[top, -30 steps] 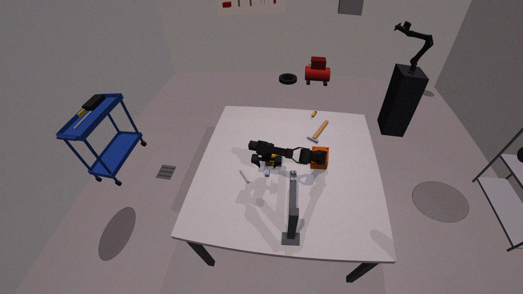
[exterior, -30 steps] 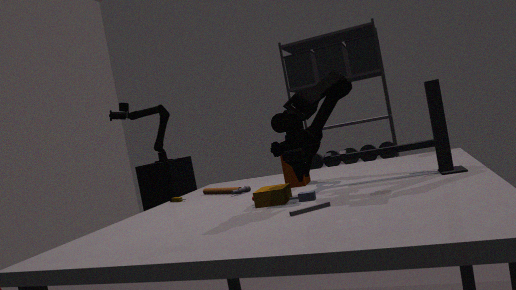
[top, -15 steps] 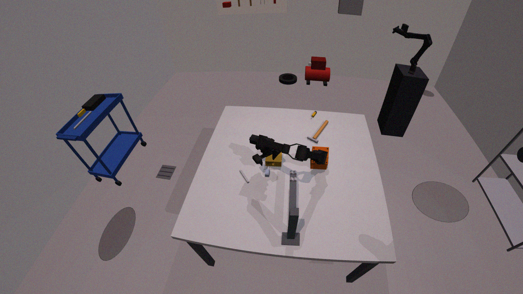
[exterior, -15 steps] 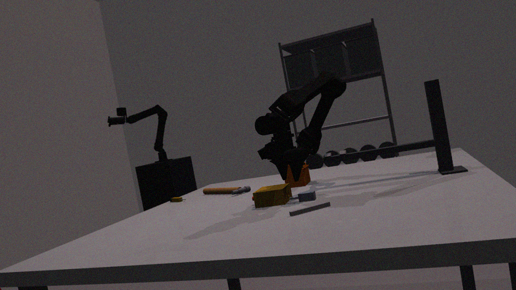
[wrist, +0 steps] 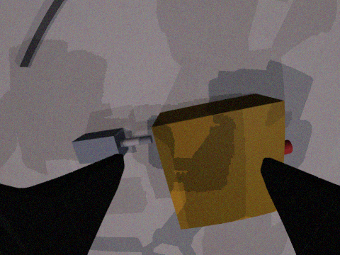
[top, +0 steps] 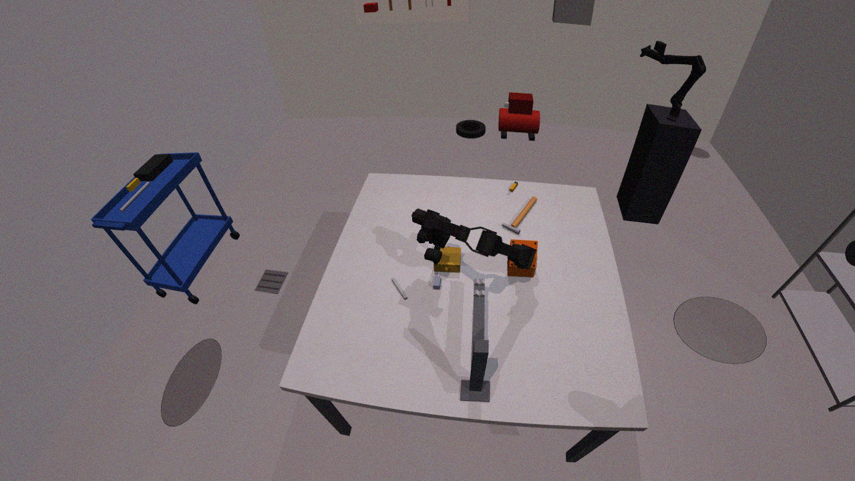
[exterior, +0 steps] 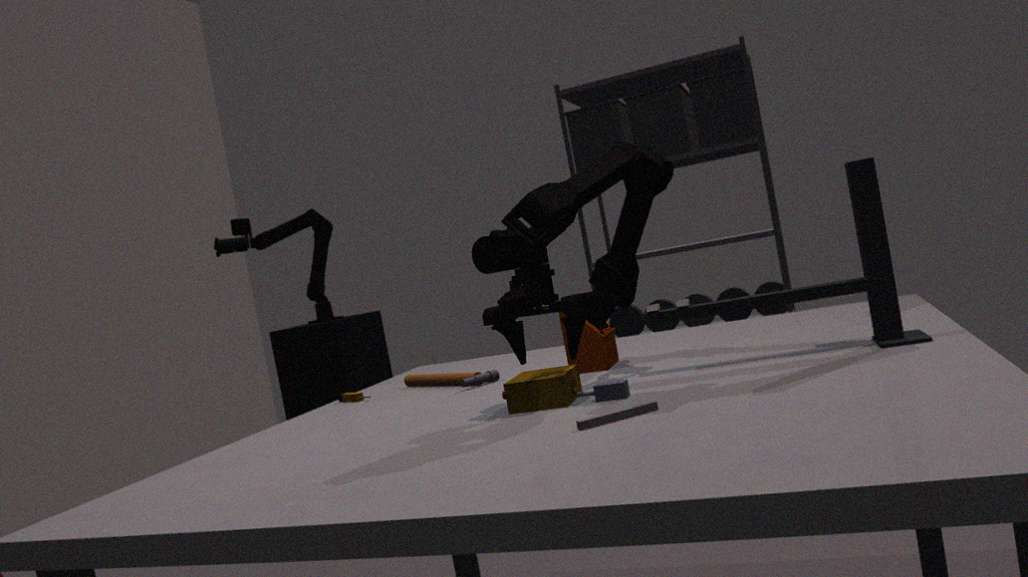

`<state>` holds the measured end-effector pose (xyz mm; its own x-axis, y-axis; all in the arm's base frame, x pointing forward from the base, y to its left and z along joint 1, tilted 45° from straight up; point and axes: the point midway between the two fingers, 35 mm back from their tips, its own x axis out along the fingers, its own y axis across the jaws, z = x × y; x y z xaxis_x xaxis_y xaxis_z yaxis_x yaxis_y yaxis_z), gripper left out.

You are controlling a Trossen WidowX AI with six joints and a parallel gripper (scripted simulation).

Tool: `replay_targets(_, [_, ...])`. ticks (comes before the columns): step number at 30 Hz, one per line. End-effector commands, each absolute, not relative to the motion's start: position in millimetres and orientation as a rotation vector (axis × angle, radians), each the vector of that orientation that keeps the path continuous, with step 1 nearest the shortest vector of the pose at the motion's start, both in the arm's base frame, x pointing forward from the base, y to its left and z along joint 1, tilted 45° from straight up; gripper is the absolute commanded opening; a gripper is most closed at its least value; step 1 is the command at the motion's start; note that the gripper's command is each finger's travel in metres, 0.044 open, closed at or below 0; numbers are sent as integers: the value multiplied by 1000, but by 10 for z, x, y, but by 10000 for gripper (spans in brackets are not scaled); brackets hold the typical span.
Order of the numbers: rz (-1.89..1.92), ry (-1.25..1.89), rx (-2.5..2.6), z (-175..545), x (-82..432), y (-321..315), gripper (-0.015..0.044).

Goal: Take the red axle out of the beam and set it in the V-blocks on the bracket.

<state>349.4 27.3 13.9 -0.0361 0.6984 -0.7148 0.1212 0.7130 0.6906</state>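
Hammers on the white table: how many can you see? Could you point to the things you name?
1. The hammer [top: 524,212] [exterior: 442,379] lies near the orange bracket [top: 531,244] [exterior: 595,352]; the arm could hide others.

The black arm extends above the bench, partly covering the orange block. The yellow block rests near the small grey block. V-blocks are located at one end of the dark bracket. A hammer (wooden-coloured handle, grey head) lies beyond the arm. A blue trolley stands apart from the bench.
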Motion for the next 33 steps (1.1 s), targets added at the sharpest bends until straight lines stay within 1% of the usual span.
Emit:
replay_targets(1, [1004, 1268, 152, -310, 3405, -153, 440])
replay_targets(12, [1308, 962, -249, -525, 3316, -360, 440])
replay_targets(23, [1561, 569, -676, -613, 3271, -442, 440])
replay_targets(33, [1567, 558, -688, -613, 3271, -442, 440])
